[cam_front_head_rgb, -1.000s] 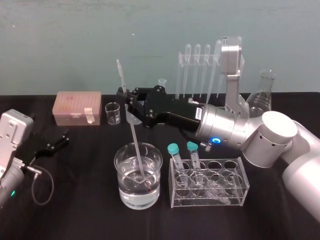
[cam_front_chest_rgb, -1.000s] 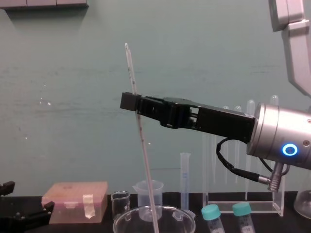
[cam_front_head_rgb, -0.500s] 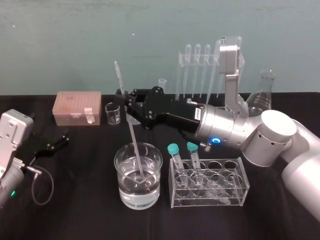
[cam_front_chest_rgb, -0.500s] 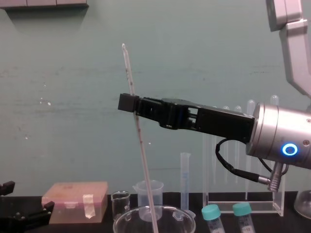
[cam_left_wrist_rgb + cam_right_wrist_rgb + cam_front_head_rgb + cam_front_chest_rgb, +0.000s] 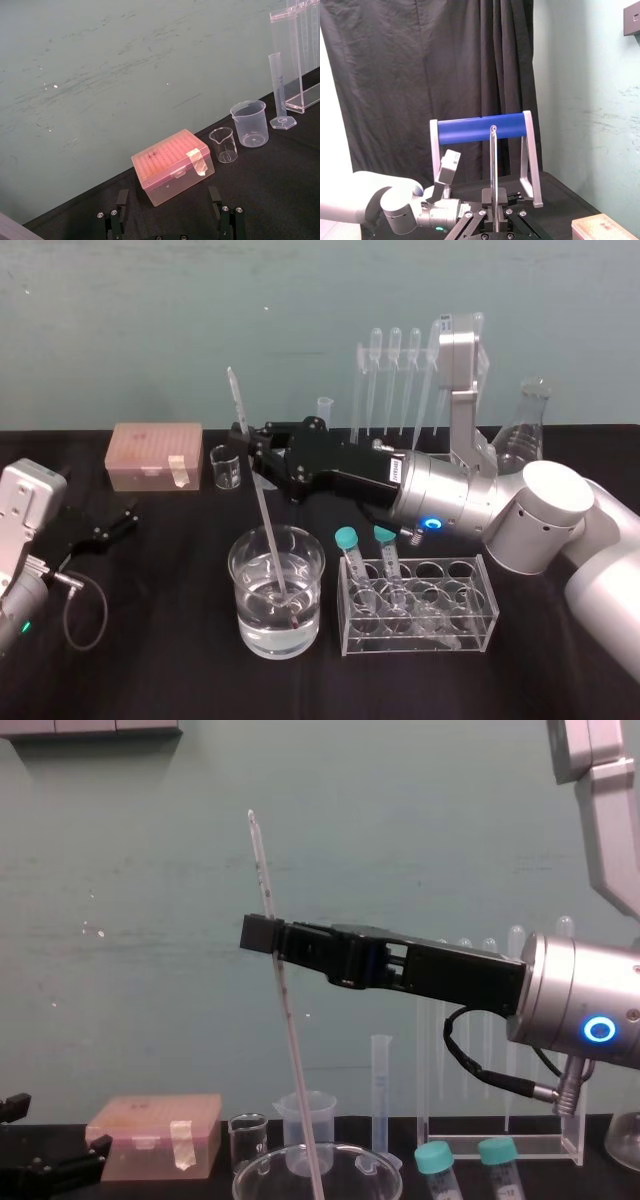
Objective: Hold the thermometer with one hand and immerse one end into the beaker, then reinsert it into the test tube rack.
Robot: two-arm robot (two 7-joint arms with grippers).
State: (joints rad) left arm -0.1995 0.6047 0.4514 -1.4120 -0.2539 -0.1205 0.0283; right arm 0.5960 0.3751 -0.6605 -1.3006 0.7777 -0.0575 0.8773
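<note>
The thermometer (image 5: 262,505) is a long thin whitish rod, tilted, with its lower end in the water of the wide glass beaker (image 5: 245,620) at front centre. My right gripper (image 5: 250,445) is shut on the rod's upper part, reaching in from the right above the beaker. In the chest view the right gripper (image 5: 262,935) clamps the thermometer (image 5: 285,1020) above the beaker's rim (image 5: 315,1170). The right wrist view shows the rod (image 5: 493,170) rising between the shut fingers. The tall clear test tube rack (image 5: 358,390), hung with pipettes, stands behind the arm. My left gripper (image 5: 115,523) rests open at the left.
A pink tip box (image 5: 157,455) and a tiny glass beaker (image 5: 226,467) stand at back left. A frosted plastic beaker (image 5: 248,123) and a graduated cylinder (image 5: 280,85) are behind. A low tube rack (image 5: 418,608) with teal-capped tubes sits right of the beaker; a flask (image 5: 525,430) stands back right.
My right gripper has shifted slightly left, and the thermometer's top has leaned a little further left. Its lower end stays in the beaker. The left arm has not moved.
</note>
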